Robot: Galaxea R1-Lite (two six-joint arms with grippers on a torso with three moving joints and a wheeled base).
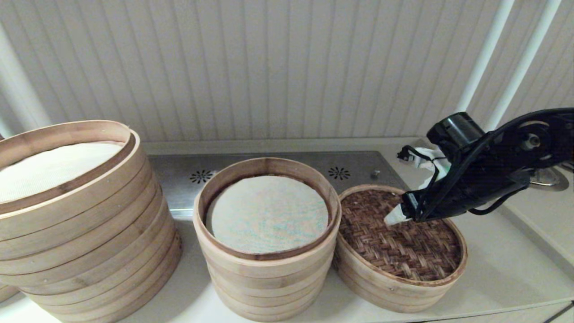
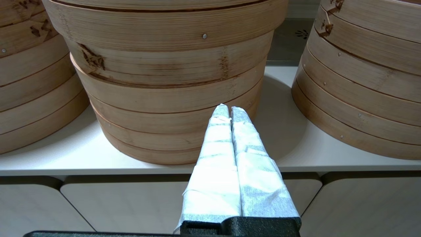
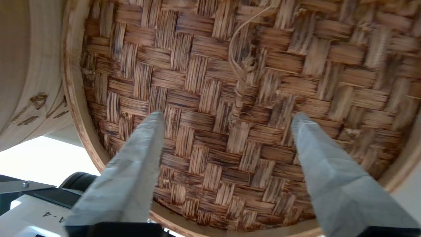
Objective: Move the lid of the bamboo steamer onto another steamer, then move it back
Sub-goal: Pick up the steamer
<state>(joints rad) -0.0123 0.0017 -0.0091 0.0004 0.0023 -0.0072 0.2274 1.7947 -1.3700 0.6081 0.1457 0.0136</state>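
I have the right gripper (image 3: 227,118) hovering over the bamboo steamer lid (image 1: 399,235), its padded fingers (image 3: 141,154) spread wide with nothing between them. The lid sits on a low steamer at the right of the desk (image 1: 506,273), just beside the mid-sized steamer (image 1: 267,251), which stands uncovered with its flecked liner showing.

The wrist view shows a thin twine loop (image 3: 240,82) knotted at the middle of the woven top, between the two fingers and a little ahead of the tips. I judge that to be the only real handle here, since the lid looks too wide for the fingers to span. So I want to ease forward and down until the tips straddle the knot, then close gently on the twine and check it holds before lifting. I plan to lift straight up, so the rim clears the basket beneath without dragging it against the neighbouring steamer.

The left gripper (image 2: 228,112) waits low in front of the desk edge, fingers pressed together and holding nothing.
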